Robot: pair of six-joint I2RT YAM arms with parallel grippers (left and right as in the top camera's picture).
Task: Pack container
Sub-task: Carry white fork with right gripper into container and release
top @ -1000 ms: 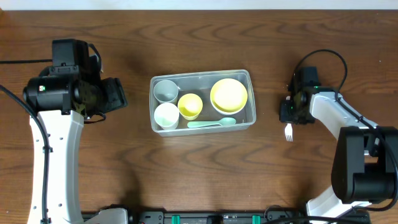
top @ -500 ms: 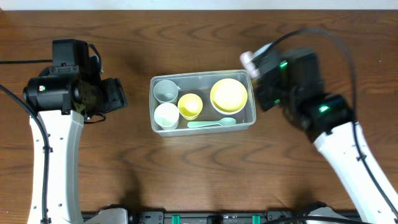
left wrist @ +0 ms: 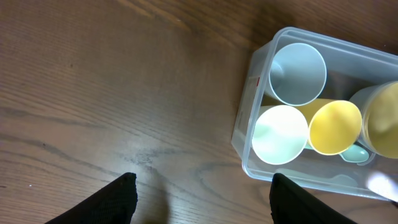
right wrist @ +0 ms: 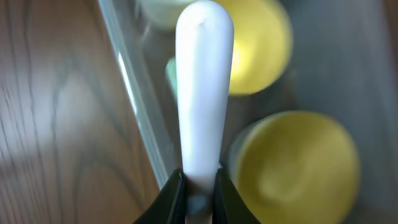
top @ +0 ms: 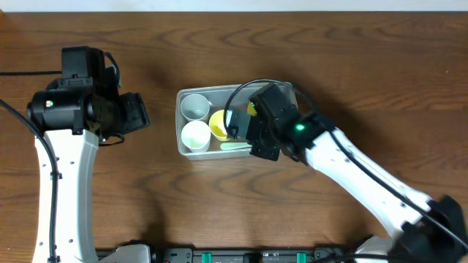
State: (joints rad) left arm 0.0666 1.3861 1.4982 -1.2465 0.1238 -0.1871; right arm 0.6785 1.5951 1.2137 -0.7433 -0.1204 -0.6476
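One second ago the white fork (right wrist: 203, 93) lay on the table (top: 365, 58), right of frame. Now the right pincer (right wrist: 199, 186) pinches it above the centre-frame container (top: 219, 88), ready for release, while the left pincer (left wrist: 202, 199) hangs spread.

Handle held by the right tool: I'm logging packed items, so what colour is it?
The handle is white, clearest in the right wrist view.

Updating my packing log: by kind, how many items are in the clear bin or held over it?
Cups: 3 (pale blue plastic cup, white plastic cup, yellow plastic cup)
Bowls: 1 (round yellow bowl)
Spoons: 1 (mint-green spoon)
White utensil handle, pinched in the right arm's fingers: 1
Total: 6
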